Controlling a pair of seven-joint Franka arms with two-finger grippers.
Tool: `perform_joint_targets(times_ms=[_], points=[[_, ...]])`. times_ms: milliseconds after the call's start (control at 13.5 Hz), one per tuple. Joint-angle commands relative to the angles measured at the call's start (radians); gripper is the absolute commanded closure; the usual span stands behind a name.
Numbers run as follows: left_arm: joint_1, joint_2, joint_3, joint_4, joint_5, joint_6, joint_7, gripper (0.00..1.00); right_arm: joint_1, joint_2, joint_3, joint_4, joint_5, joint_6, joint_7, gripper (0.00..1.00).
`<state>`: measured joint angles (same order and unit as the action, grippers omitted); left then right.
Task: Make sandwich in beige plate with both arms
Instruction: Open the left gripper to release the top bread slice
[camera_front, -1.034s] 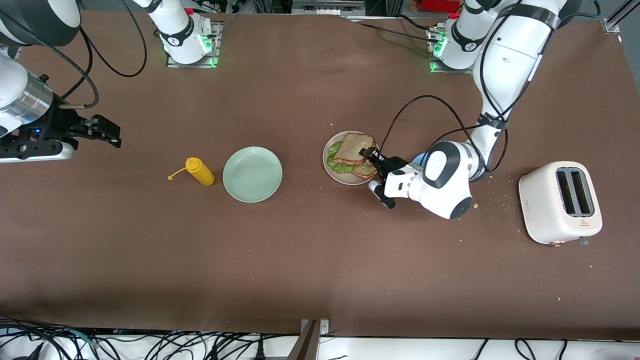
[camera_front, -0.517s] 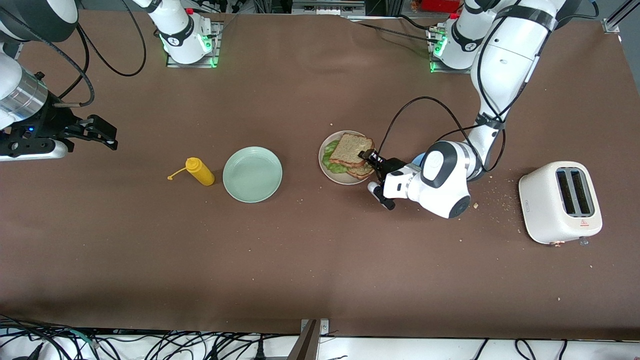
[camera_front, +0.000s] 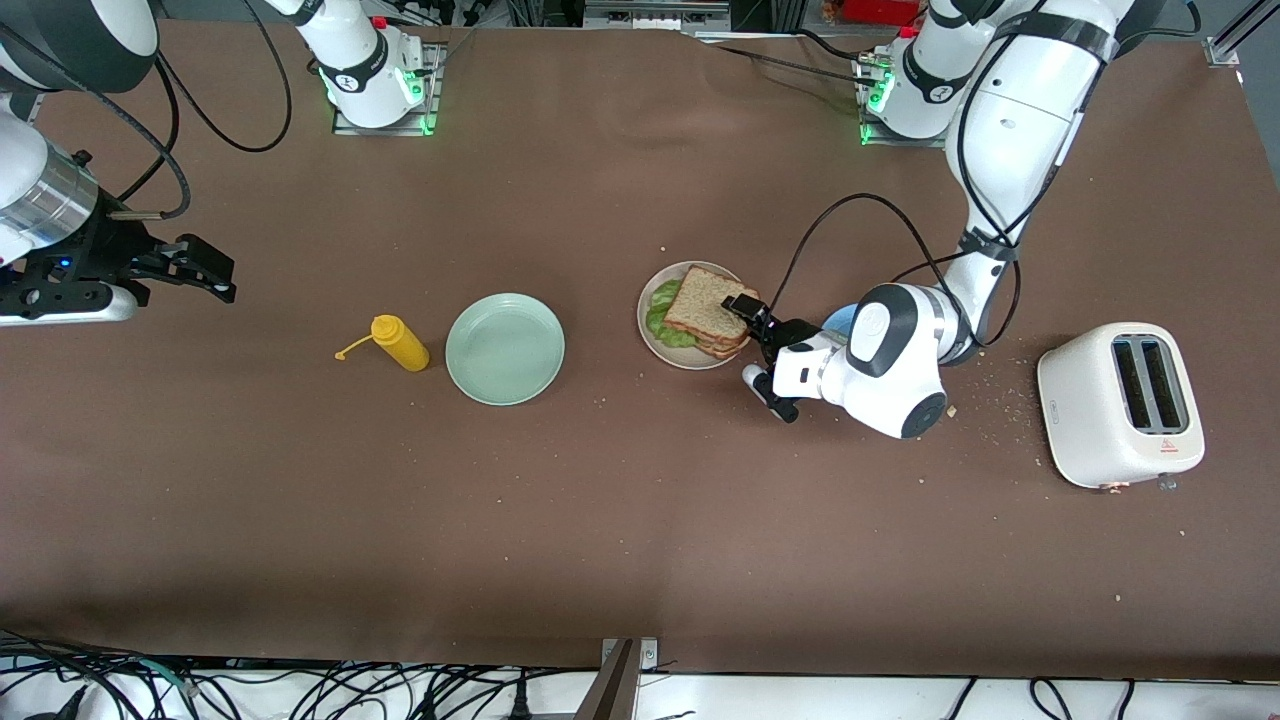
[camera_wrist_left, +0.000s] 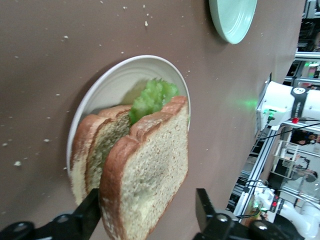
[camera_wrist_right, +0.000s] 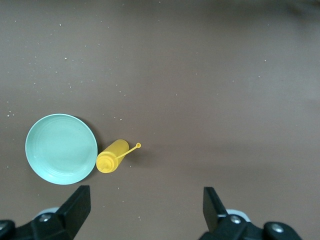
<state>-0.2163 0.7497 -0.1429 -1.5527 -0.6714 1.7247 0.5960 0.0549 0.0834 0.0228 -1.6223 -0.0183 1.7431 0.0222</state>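
Letting go is the change: the left gripper (camera_front: 760, 345), pinching the top toast a second ago, now stands spread at the sandwich's (camera_front: 708, 312) edge, one finger (camera_wrist_left: 89, 215) still touching the crust. The sandwich rests assembled on the beige plate (camera_front: 650, 330). The right gripper (camera_front: 205, 270) waits, spread, over bare table, so the task looks essentially finished.

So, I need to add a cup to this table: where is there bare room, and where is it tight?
Bare brown table lies between the mint-green plate and the beige plate, and all along the edge nearest the front camera. It is crowded where the left gripper stands open at the sandwich, and crumbs are scattered beside the toaster.
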Motion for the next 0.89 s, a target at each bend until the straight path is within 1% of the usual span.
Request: perform_joint_targets(times_ms=[0, 74, 222, 295, 443, 591, 665, 812], points=[[0.000, -0.030, 0.005, -0.006, 0.038, -0.001, 0.015, 0.00, 0.017, -0.011, -0.018, -0.022, 0.009, 0.010, -0.004, 0.00], [0.002, -0.032, 0.005, -0.006, 0.036, -0.002, 0.015, 0.00, 0.017, 0.004, -0.018, -0.022, 0.012, 0.015, -0.005, 0.00], [0.011, -0.059, 0.012, -0.012, 0.038, -0.014, 0.005, 0.00, 0.019, 0.004, -0.017, -0.022, 0.023, 0.015, -0.002, 0.00], [0.020, -0.079, 0.023, -0.006, 0.074, -0.028, 0.002, 0.00, 0.019, 0.004, -0.015, -0.022, 0.023, 0.015, 0.001, 0.00], [0.052, -0.137, 0.023, 0.000, 0.169, -0.040, -0.008, 0.00, 0.019, 0.007, -0.015, -0.024, 0.021, 0.012, 0.001, 0.00], [0.099, -0.187, 0.025, 0.008, 0.202, -0.083, -0.044, 0.00, 0.019, 0.015, -0.015, -0.025, 0.021, 0.015, 0.002, 0.00], [0.113, -0.199, 0.026, 0.037, 0.252, -0.108, -0.050, 0.00, 0.019, 0.016, -0.015, -0.025, 0.021, 0.016, 0.002, 0.00], [0.127, -0.210, 0.029, 0.136, 0.396, -0.183, -0.083, 0.00, 0.019, 0.015, -0.015, -0.024, 0.021, 0.016, 0.002, 0.00]])
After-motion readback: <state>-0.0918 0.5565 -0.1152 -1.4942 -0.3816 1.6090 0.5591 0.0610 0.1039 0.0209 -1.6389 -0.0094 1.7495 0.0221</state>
